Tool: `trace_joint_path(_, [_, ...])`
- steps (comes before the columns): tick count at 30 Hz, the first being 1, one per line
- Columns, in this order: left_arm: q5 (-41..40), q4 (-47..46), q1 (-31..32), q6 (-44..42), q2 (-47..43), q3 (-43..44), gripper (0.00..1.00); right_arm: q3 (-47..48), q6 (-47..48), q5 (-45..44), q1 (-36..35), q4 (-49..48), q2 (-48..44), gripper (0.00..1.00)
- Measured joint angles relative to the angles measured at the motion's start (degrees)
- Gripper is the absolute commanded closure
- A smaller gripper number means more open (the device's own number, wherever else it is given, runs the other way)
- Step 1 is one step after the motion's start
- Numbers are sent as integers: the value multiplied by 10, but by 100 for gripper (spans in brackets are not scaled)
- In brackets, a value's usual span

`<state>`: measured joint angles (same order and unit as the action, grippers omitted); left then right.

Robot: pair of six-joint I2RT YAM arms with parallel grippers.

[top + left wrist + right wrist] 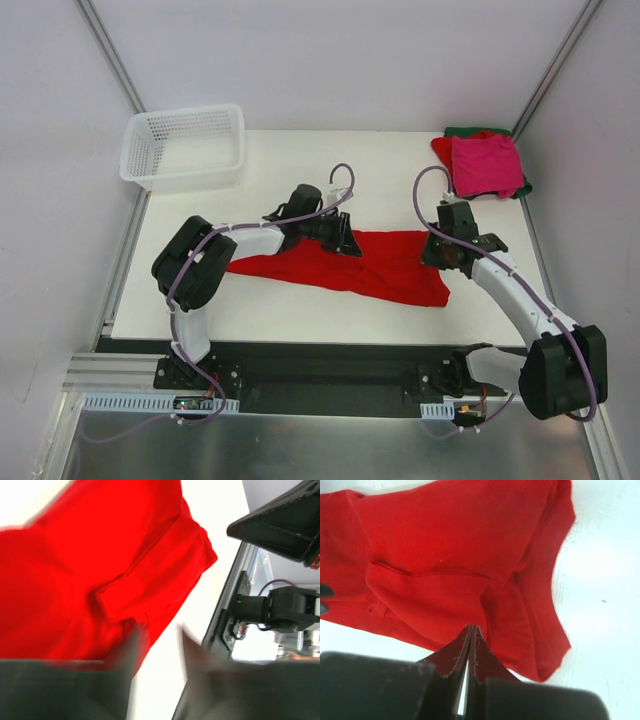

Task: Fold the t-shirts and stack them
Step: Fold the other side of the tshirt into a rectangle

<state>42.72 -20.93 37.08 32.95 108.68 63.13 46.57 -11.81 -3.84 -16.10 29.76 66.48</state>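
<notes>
A bright red t-shirt (385,268) lies crumpled and stretched across the middle of the white table. My left gripper (347,240) hangs over its back edge. In the left wrist view its blurred fingers (125,655) stand apart, with bare table showing between them and the red cloth (100,570) beside the left one. My right gripper (440,258) is at the shirt's right end. Its jaws (472,628) are shut tip to tip just over the red cloth (450,555), and no fold shows between them. A magenta-pink t-shirt (487,165) tops a folded pile at the back right, with red and dark green edges showing beneath.
A white mesh basket (185,147) stands at the back left corner. The table's near edge (300,335) runs just in front of the arm bases. Grey walls close the sides. The right arm's base (285,607) shows in the left wrist view.
</notes>
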Motion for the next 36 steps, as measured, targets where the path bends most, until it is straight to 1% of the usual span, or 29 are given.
trace_joint_path(1, [-2,-1,0,0,-3,-8,94,-1,0,5,0,-7,7,99])
trace_joint_path(6, [-11,-7,0,-4,-9,-45,96,-4,0,49,0,-52,66,99])
trace_joint_path(12, [-12,-18,0,-3,-9,-66,97,-4,0,88,0,-99,132,99])
trace_joint_path(20, [-12,-43,0,3,-7,-66,96,-4,1,97,0,-119,160,99])
trace_joint_path(21, [-12,-46,0,5,-5,-66,93,-4,1,97,0,-120,163,99])
trace_joint_path(22, [-12,-50,0,6,-2,-66,86,-4,1,98,0,-122,167,99])
trace_joint_path(23, [-12,-53,0,6,1,-66,74,-4,1,99,0,-122,170,99])
trace_joint_path(26, [-12,-57,1,9,11,-66,69,-4,1,101,0,-125,174,99])
trace_joint_path(27, [-13,-57,2,9,14,-66,65,-4,1,101,0,-126,175,99])
trace_joint_path(33, [-16,-59,9,8,18,-67,63,-4,1,102,0,-127,175,99])
trace_joint_path(36, [-21,-59,12,7,20,-68,66,-4,1,102,0,-127,175,99])
